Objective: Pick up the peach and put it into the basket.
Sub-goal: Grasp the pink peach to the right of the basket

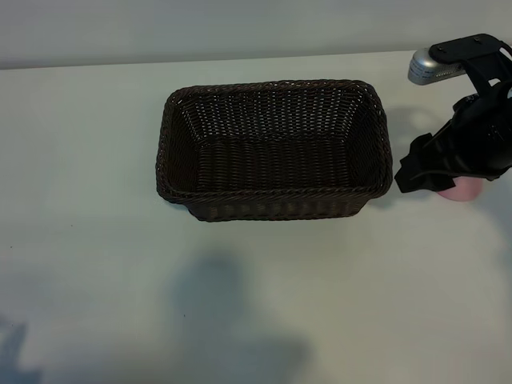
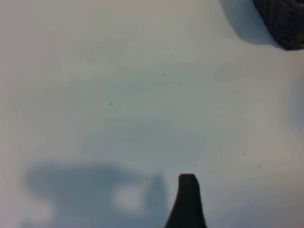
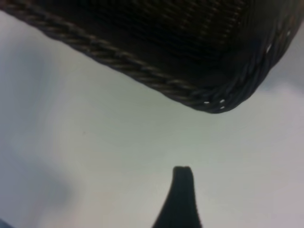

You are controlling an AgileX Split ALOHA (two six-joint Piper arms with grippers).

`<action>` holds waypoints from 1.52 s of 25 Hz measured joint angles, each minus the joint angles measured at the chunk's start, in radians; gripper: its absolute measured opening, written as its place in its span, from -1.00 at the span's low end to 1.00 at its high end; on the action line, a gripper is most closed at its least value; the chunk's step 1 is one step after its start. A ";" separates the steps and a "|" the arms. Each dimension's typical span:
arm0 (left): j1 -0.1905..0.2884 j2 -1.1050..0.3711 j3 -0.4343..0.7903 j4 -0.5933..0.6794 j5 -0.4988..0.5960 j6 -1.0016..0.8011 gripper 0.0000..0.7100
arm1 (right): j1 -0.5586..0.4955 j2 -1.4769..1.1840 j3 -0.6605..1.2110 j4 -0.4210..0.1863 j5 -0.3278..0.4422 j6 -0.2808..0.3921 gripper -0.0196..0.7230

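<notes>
The bench (image 1: 96,264) is a smooth, pale, matte surface, and its near half lies bare, crossed only by soft grey shadows. From the left wrist view the left claw (image 2: 187,202) hangs over this bare stretch, one dark tapered finger showing with a blunt, rounded tip; its fingers stand well apart with nothing between them, and a corner of wicker shows far off at the frame's edge.

In the middle of the bench sits the basket (image 1: 274,208), dark brown woven wicker, rectangular with rounded corners, a braided rope-like rim and sloping open-weave walls. Its long axis runs left to right across the exterior view and its mouth faces up, with nothing in it. There is broad open bench on its left and in front of it, and a narrower strip behind it up to the far edge.

To the right of the basket, close beside its right end, the right claw (image 1: 428,172) hangs on its black arm, tilted steeply down, its fingers spread apart and gripping nothing. The peach (image 1: 458,190) rests on the bench directly below it, just off the basket's right end; only a small, smooth, pale-pink rounded sliver shows under the black parts. The right wrist view shows one dark finger (image 3: 180,199) over the bench, with the basket's braided corner close ahead.
</notes>
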 joint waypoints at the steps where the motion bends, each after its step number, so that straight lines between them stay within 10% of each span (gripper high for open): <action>1: 0.000 -0.013 0.000 0.000 0.000 0.000 0.68 | 0.000 0.011 0.000 -0.042 -0.022 0.042 0.66; 12: 0.000 -0.039 0.000 -0.017 0.000 0.000 0.68 | -0.009 0.145 0.000 -0.396 -0.251 0.435 0.66; 21: 0.009 -0.039 0.000 -0.033 0.000 0.000 0.68 | -0.053 0.280 0.000 -0.413 -0.360 0.453 0.66; 30: 0.211 -0.039 0.000 -0.035 0.000 0.000 0.68 | -0.054 0.325 0.000 -0.449 -0.393 0.459 0.66; 38: 0.226 -0.039 0.000 -0.036 0.000 0.000 0.67 | -0.061 0.370 -0.001 -0.506 -0.402 0.509 0.66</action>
